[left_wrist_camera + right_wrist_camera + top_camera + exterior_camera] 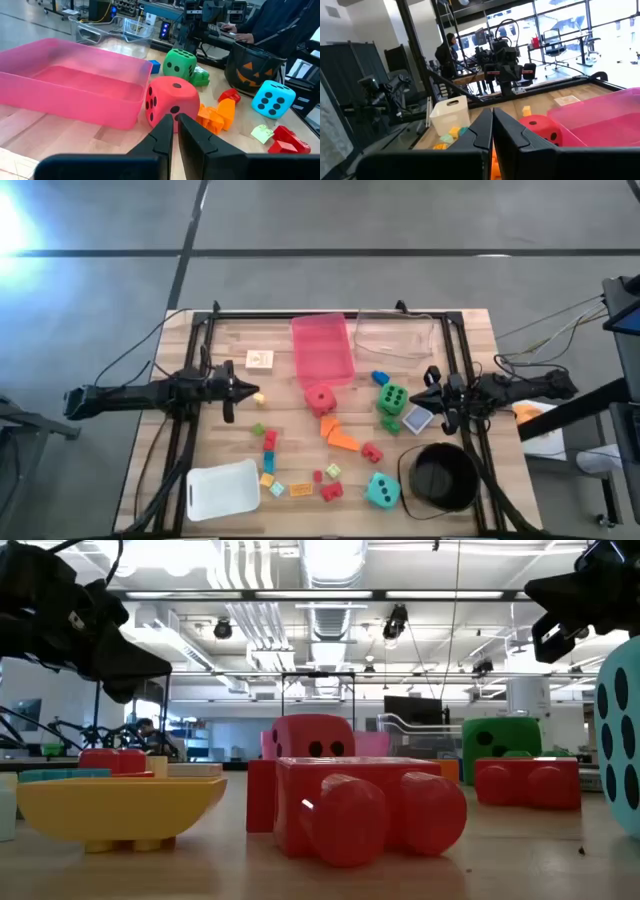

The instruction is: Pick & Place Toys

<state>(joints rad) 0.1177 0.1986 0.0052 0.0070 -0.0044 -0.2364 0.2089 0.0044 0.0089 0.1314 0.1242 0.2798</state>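
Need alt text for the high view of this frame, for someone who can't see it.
Overhead view of a wooden table with both arms parked at its sides, left claw and right claw shut and empty. Between them lie scattered bricks, a red die, green die and teal die, a pink tray and a black bucket.

Bright overhead lighting, window glare, soft focus

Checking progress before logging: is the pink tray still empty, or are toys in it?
Empty. The pink tray shows only its bare floor from above; the red die sits outside, beside it.
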